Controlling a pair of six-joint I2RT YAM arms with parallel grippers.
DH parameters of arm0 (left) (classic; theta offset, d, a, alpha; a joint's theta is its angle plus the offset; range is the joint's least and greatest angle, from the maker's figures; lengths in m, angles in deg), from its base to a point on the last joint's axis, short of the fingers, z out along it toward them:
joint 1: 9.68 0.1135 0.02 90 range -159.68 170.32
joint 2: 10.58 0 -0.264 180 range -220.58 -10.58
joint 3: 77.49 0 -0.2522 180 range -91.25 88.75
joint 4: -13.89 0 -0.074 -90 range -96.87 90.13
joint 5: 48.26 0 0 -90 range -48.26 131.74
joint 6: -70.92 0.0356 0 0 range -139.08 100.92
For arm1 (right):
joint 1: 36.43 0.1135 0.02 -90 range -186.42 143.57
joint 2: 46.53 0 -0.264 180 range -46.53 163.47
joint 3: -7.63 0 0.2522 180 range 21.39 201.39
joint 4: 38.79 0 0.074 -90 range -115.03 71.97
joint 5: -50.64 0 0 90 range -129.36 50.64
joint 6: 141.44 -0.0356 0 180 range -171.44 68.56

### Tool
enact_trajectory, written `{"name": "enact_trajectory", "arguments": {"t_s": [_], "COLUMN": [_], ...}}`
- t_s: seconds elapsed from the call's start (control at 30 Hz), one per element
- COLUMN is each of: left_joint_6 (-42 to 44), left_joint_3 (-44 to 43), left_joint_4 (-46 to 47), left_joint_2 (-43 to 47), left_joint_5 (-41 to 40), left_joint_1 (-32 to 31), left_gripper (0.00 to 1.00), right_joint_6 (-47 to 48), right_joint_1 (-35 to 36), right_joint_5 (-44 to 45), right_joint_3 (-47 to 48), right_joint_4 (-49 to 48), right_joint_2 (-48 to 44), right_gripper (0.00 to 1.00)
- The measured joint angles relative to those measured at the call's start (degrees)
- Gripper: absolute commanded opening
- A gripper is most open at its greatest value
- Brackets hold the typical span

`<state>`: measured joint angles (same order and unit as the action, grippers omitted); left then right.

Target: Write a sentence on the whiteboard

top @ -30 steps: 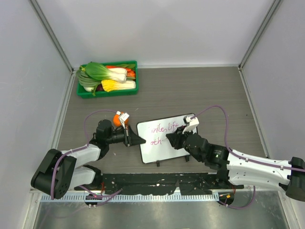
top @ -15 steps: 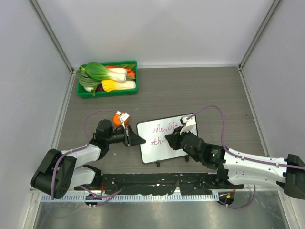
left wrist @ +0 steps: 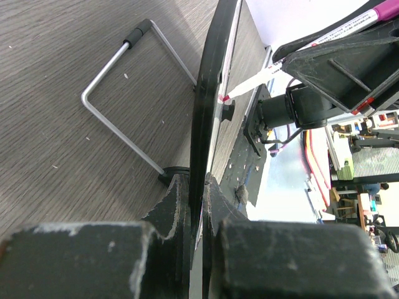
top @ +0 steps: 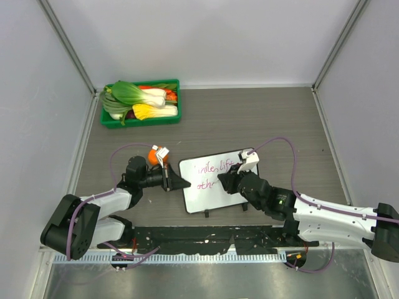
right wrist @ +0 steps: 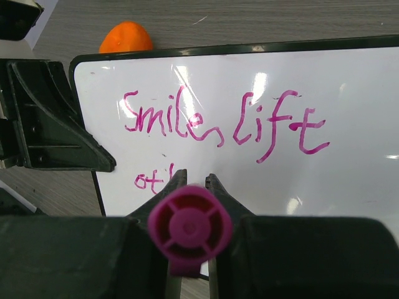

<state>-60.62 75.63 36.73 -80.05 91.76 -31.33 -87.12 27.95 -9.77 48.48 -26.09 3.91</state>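
The whiteboard stands tilted on the table in front of both arms. My left gripper is shut on its left edge, and the left wrist view shows the black frame pinched between the jaws. The sentence reads "Smiles lift" in magenta, with "oth" begun below it. My right gripper is shut on a magenta marker pointing at the board just right of "oth". In the left wrist view the marker's tip touches the board.
A green tray of vegetables sits at the back left. An orange lies just behind my left wrist, also seen as the orange past the board's top edge. The board's wire stand rests on the table behind it.
My right gripper with the marker shifted slightly left along the second line, then back a little. The left gripper and the board have not moved.
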Motion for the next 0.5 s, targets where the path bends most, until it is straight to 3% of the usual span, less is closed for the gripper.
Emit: {"name": "enact_trajectory", "arguments": {"t_s": [0.5], "left_joint_6": [0.0], "left_joint_3": [0.0], "left_joint_4": [0.0], "left_joint_2": [0.0], "left_joint_5": [0.0], "left_joint_1": [0.0], "left_gripper": [0.00], "right_joint_6": [1.6], "right_joint_1": [-1.0], "right_joint_5": [-0.2], "right_joint_3": [1.5], "right_joint_4": [0.5], "right_joint_2": [1.0], "right_gripper": [0.01]}}
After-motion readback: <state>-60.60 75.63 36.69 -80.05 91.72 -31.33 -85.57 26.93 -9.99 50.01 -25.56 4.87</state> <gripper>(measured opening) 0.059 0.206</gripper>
